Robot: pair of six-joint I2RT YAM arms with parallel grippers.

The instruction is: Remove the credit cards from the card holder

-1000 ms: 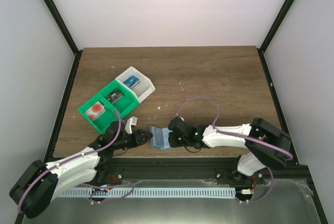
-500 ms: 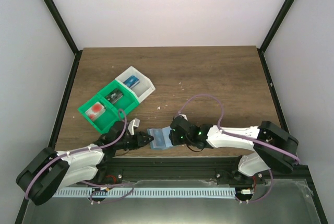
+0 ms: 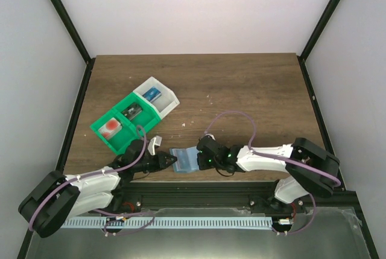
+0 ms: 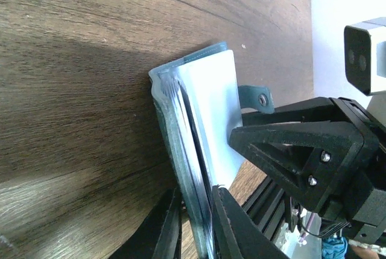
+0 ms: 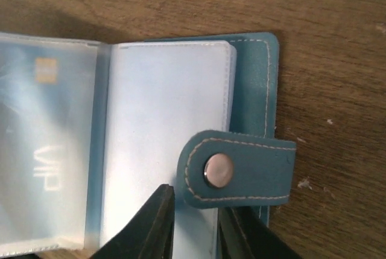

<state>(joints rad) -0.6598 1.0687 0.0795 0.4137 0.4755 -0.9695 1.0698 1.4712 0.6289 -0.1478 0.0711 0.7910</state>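
Observation:
The blue-teal card holder (image 3: 183, 160) lies open near the table's front edge, between my two grippers. My left gripper (image 3: 170, 161) is shut on its left edge; in the left wrist view both fingers clamp the stacked leaves of the card holder (image 4: 208, 102) at the left gripper (image 4: 196, 194). My right gripper (image 5: 194, 201) is closed narrowly over the snap strap (image 5: 241, 171) and the pale sleeve edge of the card holder (image 5: 259, 78). One of the credit cards (image 5: 42, 150), marked VIP, shows through the left sleeve. A white card with a red spot (image 3: 110, 127) lies in the green tray.
A green compartment tray (image 3: 120, 144) with a white bin (image 3: 170, 99) stands at the left, behind the left arm. The table's front edge and metal rail (image 3: 199, 201) run just on my side of the grippers. Bare wood spreads to the back and right.
The left gripper has closed on the holder's left edge. The right jaws narrowed slightly. The holder has shifted slightly left.

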